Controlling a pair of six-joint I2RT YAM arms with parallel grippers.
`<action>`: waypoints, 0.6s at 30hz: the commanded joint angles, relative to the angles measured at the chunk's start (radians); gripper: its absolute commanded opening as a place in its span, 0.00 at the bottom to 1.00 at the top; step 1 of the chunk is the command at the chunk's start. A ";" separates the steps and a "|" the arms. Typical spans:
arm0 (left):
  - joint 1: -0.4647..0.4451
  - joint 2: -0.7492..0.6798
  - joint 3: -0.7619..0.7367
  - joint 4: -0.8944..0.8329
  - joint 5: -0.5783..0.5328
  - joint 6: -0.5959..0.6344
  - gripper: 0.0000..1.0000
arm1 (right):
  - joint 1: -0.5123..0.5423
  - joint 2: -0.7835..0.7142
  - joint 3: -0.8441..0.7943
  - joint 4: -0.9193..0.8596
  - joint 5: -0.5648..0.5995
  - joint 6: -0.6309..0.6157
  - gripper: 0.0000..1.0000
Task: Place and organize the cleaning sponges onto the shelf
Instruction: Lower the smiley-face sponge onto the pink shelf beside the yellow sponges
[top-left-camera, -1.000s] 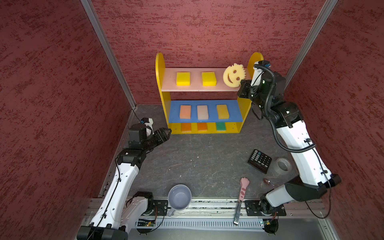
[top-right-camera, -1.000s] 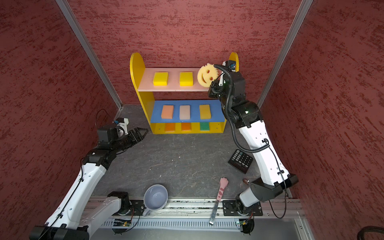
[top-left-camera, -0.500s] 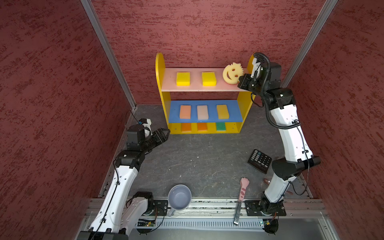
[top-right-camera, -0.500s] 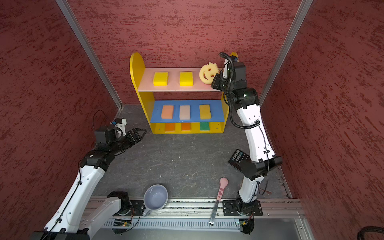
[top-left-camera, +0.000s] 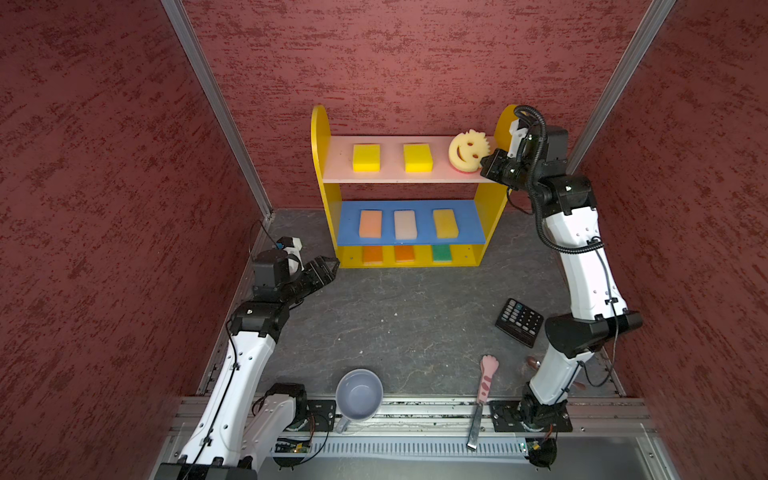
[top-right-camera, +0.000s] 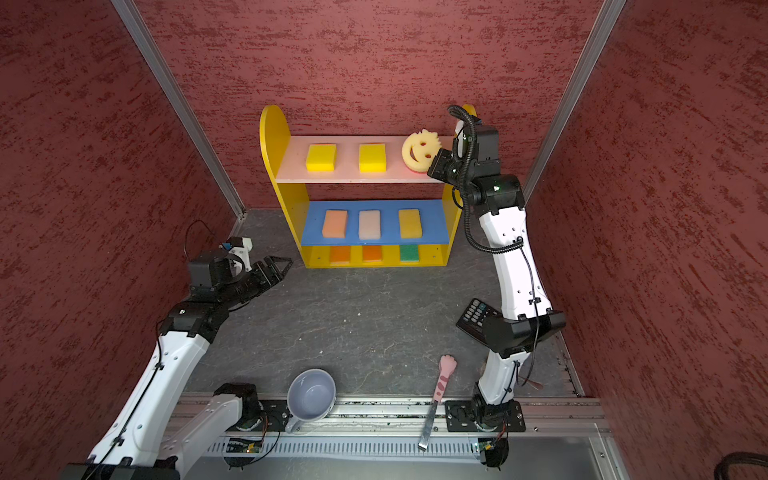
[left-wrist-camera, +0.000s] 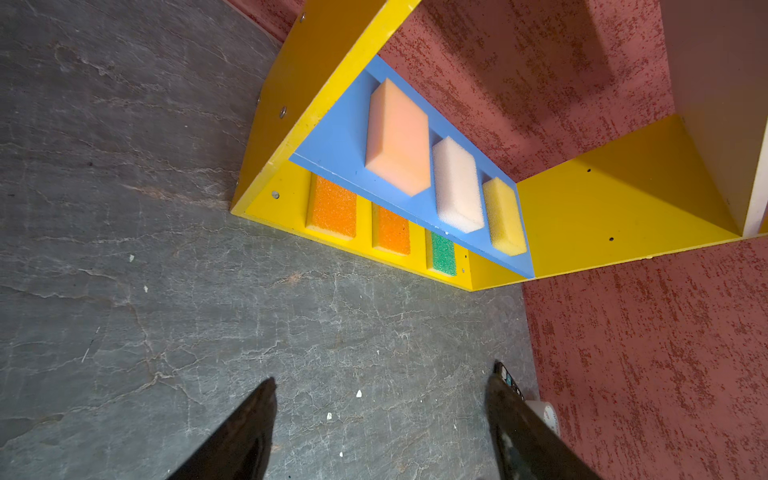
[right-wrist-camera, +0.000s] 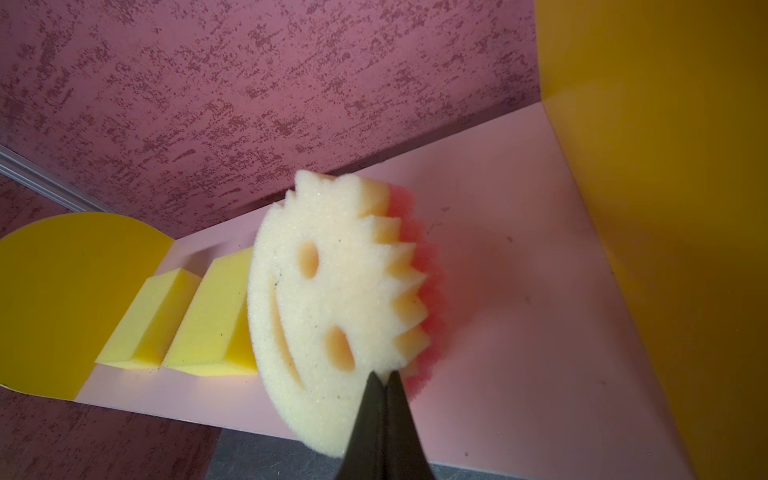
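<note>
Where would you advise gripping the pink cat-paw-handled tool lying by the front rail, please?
Probably the pink handle, from straight above, jaws across its narrow width: the cat-paw-handled tool lies flat on the table, and its thin metal blade rests on the rail, giving little to pinch.

Block sponges (top-left-camera: 366, 157) on shelf (top-left-camera: 471, 226)
</note>
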 joint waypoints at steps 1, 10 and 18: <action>0.009 -0.004 0.021 -0.008 0.002 0.011 0.79 | -0.009 0.005 0.016 -0.012 -0.012 0.022 0.00; 0.009 -0.008 0.014 -0.011 -0.001 0.010 0.79 | -0.016 0.002 -0.004 0.012 0.014 0.034 0.10; 0.008 -0.015 0.004 -0.013 -0.003 0.011 0.79 | -0.018 -0.009 -0.047 0.036 0.039 0.034 0.15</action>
